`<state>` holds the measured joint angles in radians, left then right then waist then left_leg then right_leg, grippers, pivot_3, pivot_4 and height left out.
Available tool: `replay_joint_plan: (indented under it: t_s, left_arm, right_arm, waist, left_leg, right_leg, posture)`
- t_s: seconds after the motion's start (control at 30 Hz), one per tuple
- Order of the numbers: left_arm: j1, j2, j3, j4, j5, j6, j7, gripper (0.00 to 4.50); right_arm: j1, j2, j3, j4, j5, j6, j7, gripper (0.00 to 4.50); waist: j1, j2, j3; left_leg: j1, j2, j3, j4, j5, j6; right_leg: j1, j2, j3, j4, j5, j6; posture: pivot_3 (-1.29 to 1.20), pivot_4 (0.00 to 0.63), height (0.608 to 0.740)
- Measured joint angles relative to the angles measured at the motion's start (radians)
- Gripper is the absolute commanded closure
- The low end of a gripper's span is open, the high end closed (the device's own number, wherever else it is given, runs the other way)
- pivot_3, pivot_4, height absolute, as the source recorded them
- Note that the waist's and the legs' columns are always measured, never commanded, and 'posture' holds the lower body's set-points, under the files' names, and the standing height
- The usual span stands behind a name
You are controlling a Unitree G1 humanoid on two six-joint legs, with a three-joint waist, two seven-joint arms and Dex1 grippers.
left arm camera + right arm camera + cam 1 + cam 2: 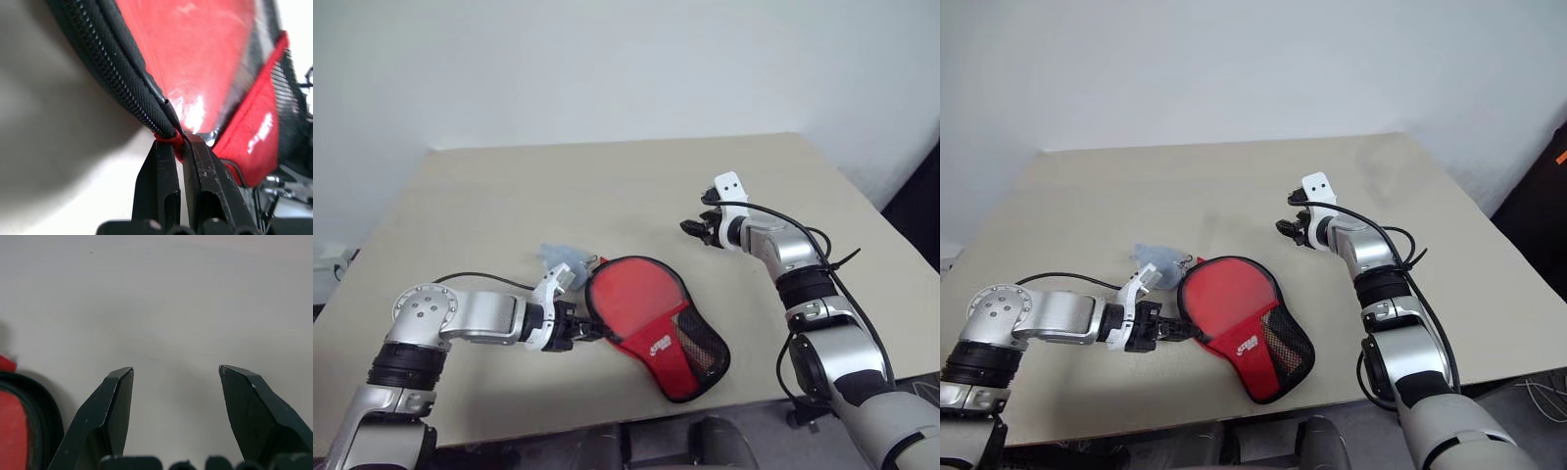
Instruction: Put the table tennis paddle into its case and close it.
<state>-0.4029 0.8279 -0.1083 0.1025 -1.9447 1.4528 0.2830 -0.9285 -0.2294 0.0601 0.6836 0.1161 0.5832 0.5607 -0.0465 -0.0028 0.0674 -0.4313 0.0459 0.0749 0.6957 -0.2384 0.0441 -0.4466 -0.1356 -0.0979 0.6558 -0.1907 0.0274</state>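
The case (654, 328) lies flat on the beige table (509, 206) near its front edge, clear side up, the red paddle face (631, 299) visible through the plastic. At the case's nine o'clock, the left gripper (579, 331) is pinched closed on the red tab at the zip edging (122, 83). At two o'clock, well apart, the right gripper (698, 227) hovers with its fingers spread, holding nothing.

One case (651, 328) — one paddle (631, 299), seemingly inside.
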Motion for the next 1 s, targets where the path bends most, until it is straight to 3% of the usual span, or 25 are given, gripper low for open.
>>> replay_joint_plan:
  t_s: [0.23, 0.47, 0.73, 0.87, 1.0]
  left_arm:
    - [0.000, 0.086, -0.072, -0.056, 0.001, 0.006, -0.138, 4.49]
    - [0.007, 0.110, -0.110, -0.048, 0.015, -0.025, -0.158, 4.49]
    - [-0.002, 0.110, -0.096, -0.127, 0.292, -0.013, -0.321, 4.49]
    - [-0.002, 0.110, -0.067, -0.165, 0.400, -0.013, -0.403, 3.47]
    - [-0.001, 0.103, -0.044, -0.171, 0.465, -0.005, -0.450, 2.07]
  right_arm:
    - [0.000, 0.003, 0.000, 0.001, 0.000, 0.000, 0.000, 1.47]
    - [0.000, 0.005, 0.001, 0.001, 0.000, 0.000, 0.008, 1.47]
    - [0.000, 0.006, 0.009, 0.001, 0.000, -0.008, 0.018, 1.47]
    - [0.000, 0.006, 0.013, 0.001, -0.001, -0.012, 0.018, 1.47]
    - [0.000, 0.006, 0.014, 0.001, -0.001, -0.013, 0.018, 1.47]
  waist:
    - [0.000, 0.000, 0.000]
    - [0.000, 0.000, 0.000]
    - [0.000, 0.000, 0.000]
    - [-0.001, 0.000, 0.000]
    - [0.000, 0.000, 0.000]
  left_leg:
    - [0.000, 0.000, 0.000, -0.002, 0.000, 0.000]
    - [0.000, 0.000, 0.000, -0.003, 0.000, -0.001]
    - [0.000, 0.001, 0.002, -0.004, 0.002, -0.003]
    - [0.000, 0.002, 0.002, -0.005, 0.002, -0.004]
    - [0.000, 0.002, 0.002, -0.006, 0.002, -0.004]
  right_leg:
    - [-0.001, 0.000, 0.000, -0.001, -0.001, -0.002]
    - [-0.001, 0.000, 0.000, -0.001, -0.001, -0.001]
    - [-0.002, 0.001, 0.000, -0.001, -0.001, -0.001]
    - [-0.003, 0.002, 0.000, -0.001, -0.001, -0.002]
    - [-0.003, 0.002, 0.000, -0.001, -0.001, -0.001]
  posture:
    - [0.00, 0.000, 0.688]
    - [0.00, 0.000, 0.688]
    - [0.00, 0.000, 0.688]
    - [0.00, 0.000, 0.688]
    - [0.00, 0.000, 0.688]
